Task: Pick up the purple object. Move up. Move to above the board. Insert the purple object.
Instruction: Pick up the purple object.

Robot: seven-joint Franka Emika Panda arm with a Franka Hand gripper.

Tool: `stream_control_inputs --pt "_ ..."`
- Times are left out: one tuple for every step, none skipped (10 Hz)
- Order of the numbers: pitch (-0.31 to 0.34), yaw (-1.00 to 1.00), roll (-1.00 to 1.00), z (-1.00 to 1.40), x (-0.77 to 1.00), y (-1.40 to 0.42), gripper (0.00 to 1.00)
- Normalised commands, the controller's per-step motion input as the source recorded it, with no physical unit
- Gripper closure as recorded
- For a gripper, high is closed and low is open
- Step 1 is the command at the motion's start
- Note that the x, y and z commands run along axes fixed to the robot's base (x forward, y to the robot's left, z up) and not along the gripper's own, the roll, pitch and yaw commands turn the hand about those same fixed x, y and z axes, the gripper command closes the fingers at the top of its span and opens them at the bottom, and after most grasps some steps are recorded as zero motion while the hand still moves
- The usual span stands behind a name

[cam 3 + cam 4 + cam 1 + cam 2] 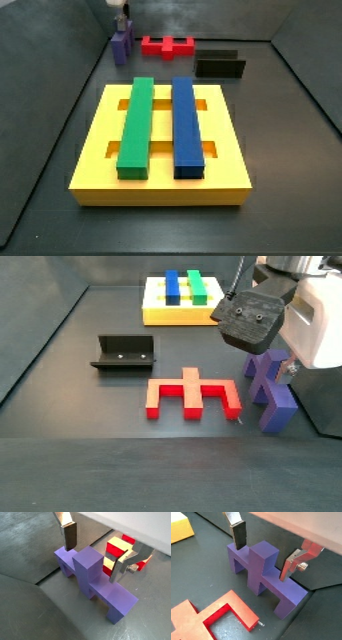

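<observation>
The purple object (88,569) is a comb-shaped block lying on the dark floor with one thick post sticking up; it also shows in a wrist view (261,569) and in both side views (120,46) (271,391). My gripper (93,562) is open and low over it, with one finger (69,537) on each side of the post and a gap on both sides. The gripper also shows in a wrist view (262,562) and in both side views (123,20) (263,351). The yellow board (160,170) holds a green and a blue bar across its slots.
A red comb-shaped piece (194,394) lies next to the purple object and shows in a wrist view (218,614). The fixture (124,354) stands beside it (221,66). The bin's wall rises close behind the purple object (94,60).
</observation>
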Motion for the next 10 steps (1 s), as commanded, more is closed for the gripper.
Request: stream_control_inputs --pt "-0.009 -0.09 0.0 -0.1 -0.06 0.0 0.0" --pt "-0.017 -0.11 0.0 -0.06 -0.12 0.0 0.0" --pt "-0.004 -0.11 0.0 -0.03 -0.05 0.0 0.0" --pt "-0.001 -0.09 0.0 -0.04 0.0 0.0 0.0" --pt "0.0 -0.08 0.0 -0.01 0.0 0.02 0.0" --pt "0.0 -0.09 0.0 0.0 0.0 0.07 0.0" --pt "0.0 0.0 0.0 0.0 0.0 0.0 0.0" --pt "0.0 0.0 0.0 0.0 0.0 0.0 0.0" --pt "0.0 0.0 0.0 0.0 0.0 0.0 1.0" --pt "0.0 0.0 0.0 0.0 0.0 0.0 1.0"
